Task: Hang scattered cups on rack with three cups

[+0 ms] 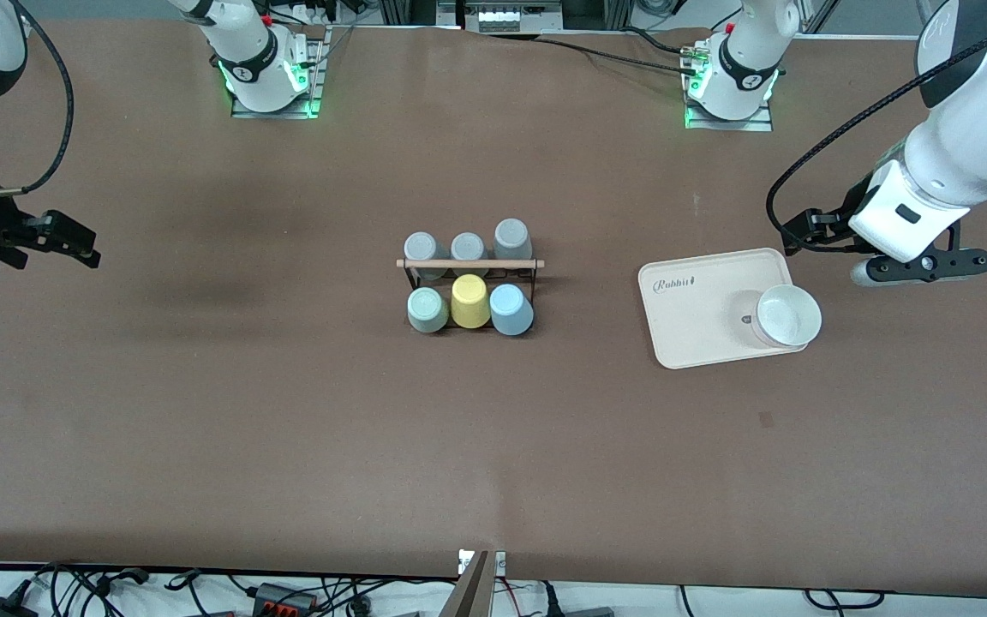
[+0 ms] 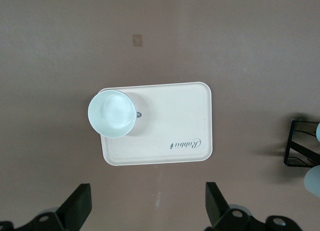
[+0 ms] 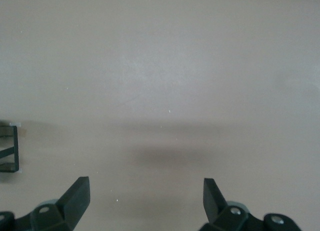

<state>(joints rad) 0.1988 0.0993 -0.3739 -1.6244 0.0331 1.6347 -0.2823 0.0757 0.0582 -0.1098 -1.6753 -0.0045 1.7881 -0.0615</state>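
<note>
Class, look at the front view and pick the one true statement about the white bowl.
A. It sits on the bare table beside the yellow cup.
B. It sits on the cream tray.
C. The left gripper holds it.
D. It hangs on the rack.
B: the white bowl rests on a corner of the cream tray, toward the left arm's end of the table, while the open left gripper hangs above, holding nothing.

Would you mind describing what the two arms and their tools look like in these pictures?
Both arms are glossy white with black joint bands, and green lights glow at their bases. A black cable loops along each. The left tool and right tool are black, with dark wedge-shaped fingers; the left one sits on a white wrist block with a dark slot.
</note>
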